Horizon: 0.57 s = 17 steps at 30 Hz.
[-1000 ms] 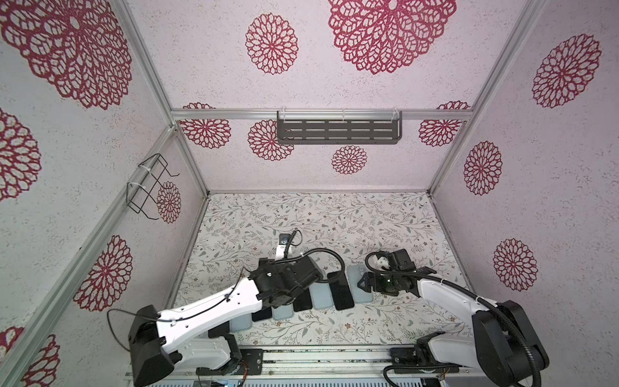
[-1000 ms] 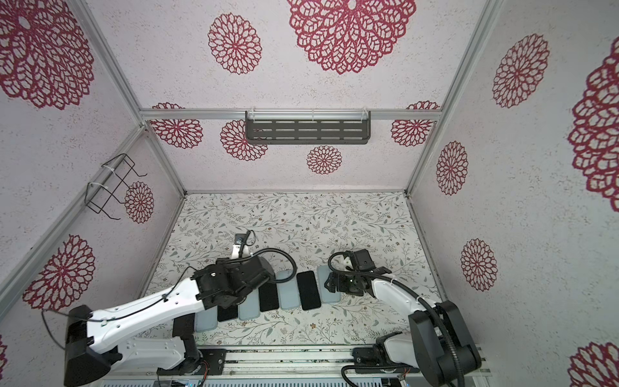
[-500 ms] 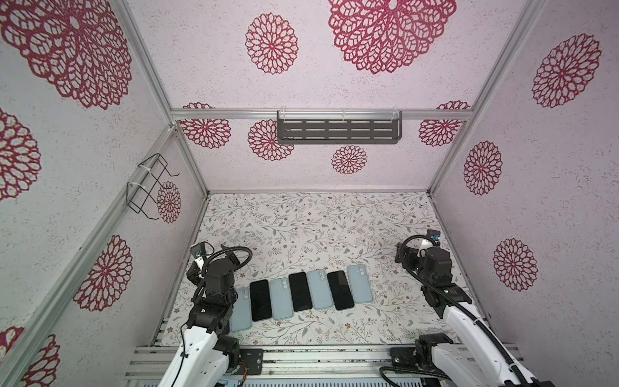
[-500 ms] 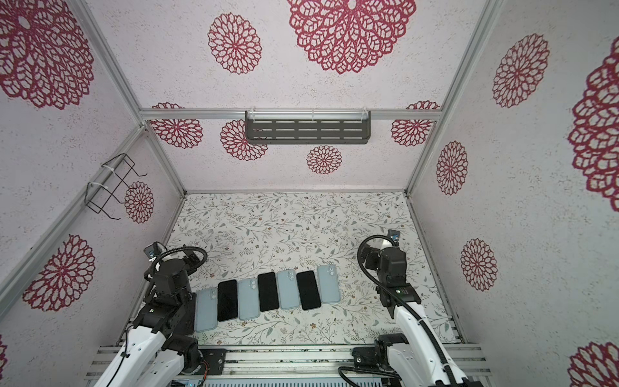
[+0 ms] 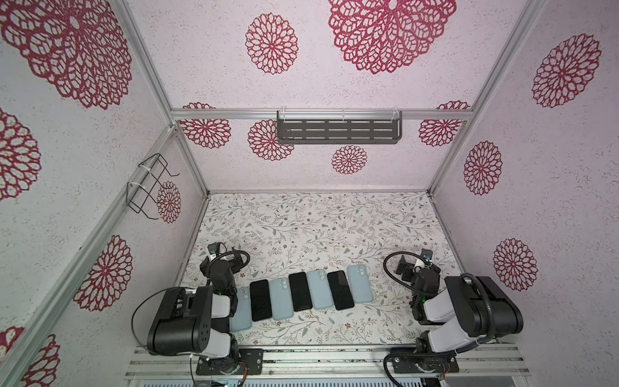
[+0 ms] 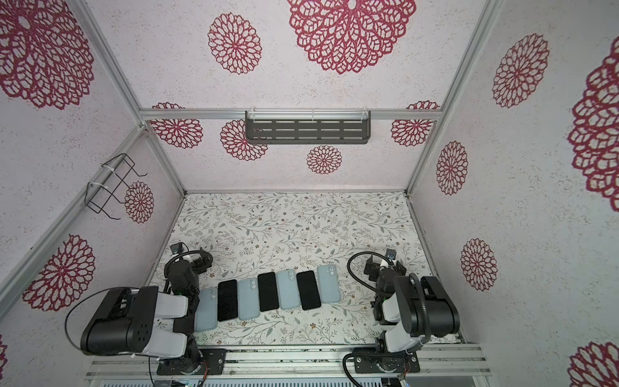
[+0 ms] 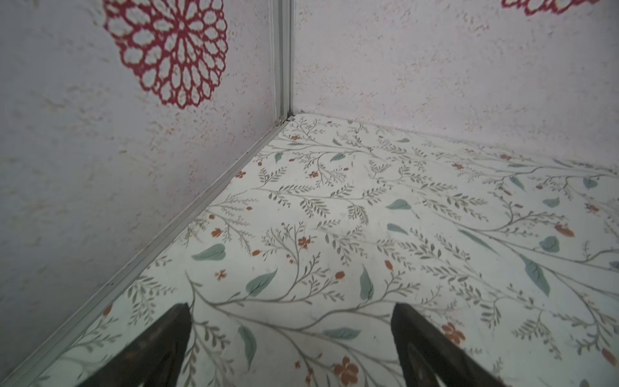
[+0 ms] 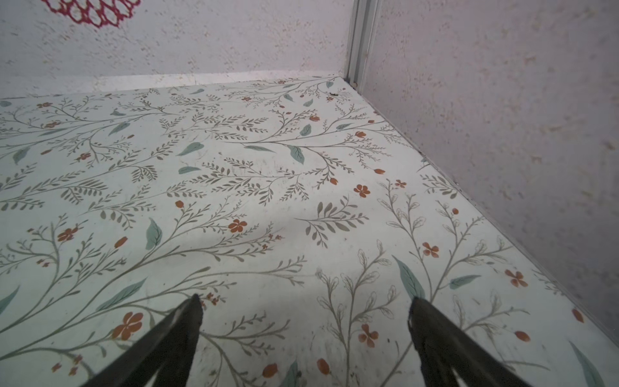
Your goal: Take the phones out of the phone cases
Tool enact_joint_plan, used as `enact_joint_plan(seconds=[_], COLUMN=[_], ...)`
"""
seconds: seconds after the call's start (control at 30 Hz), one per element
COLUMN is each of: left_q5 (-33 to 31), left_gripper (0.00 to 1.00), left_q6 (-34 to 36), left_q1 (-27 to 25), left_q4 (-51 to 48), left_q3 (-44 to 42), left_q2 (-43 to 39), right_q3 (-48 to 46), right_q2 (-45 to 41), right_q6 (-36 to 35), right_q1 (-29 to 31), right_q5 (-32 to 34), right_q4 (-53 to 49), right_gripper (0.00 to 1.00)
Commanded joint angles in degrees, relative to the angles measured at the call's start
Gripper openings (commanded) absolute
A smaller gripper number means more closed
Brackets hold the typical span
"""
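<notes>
A row of several phone-sized slabs lies on the floral table near the front, in both top views. Light blue ones with camera rings, such as the phone case (image 5: 360, 283) (image 6: 328, 284), alternate with black ones lying screen up, such as the phone (image 5: 340, 290) (image 6: 308, 290). Whether the blue ones hold phones cannot be told. My left gripper (image 5: 234, 263) (image 6: 198, 260) (image 7: 290, 306) is open and empty over bare table left of the row. My right gripper (image 5: 406, 268) (image 6: 374, 268) (image 8: 305, 298) is open and empty to the right of it.
Both arms are folded back at the front corners, the left wrist (image 5: 181, 321) overlapping the leftmost blue slab (image 5: 241, 308). A grey slotted shelf (image 5: 338, 131) hangs on the back wall and a wire holder (image 5: 147, 187) on the left wall. Walls close in on three sides.
A second ago both grippers were over the row of slabs. Since then both arms have pulled back to the sides and folded, grippers open. The row lies as before.
</notes>
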Motion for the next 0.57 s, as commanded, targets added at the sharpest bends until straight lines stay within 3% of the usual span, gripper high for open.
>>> enact_joint_plan(seconds=[0.0,0.07,0.13,0.3,0.53], left_q5=[6.15,6.13,5.63,6.14,6.55], left_gripper=[0.97,0.97,0.97,0.97,0.97], left_q6=[1.26,-1.86,-0.38,-0.91,-0.56], left_q1=[1.37,3.03,2.52,2.91,2.94], left_q4=[3.88,-14.51,-8.26,-8.64,-8.54], left_q3=[5.26,12.29,10.93,10.73,10.8], left_q2=[2.68,-0.14,1.66,1.27,1.37], right_q3=[6.85,8.89,8.75,8.5,8.66], right_q2=[-1.84,-1.24,-1.57,-1.07,-1.19], right_q6=[1.13,-0.89,-0.52,-1.73,-1.09], right_q1=[-0.01,1.58,1.31,2.87,2.48], right_q5=[5.95,5.31,5.04,8.38,7.86], right_q4=[0.5,-3.69,-3.53,-2.24,-2.66], right_gripper=[0.99,0.99,0.99,0.99,0.99])
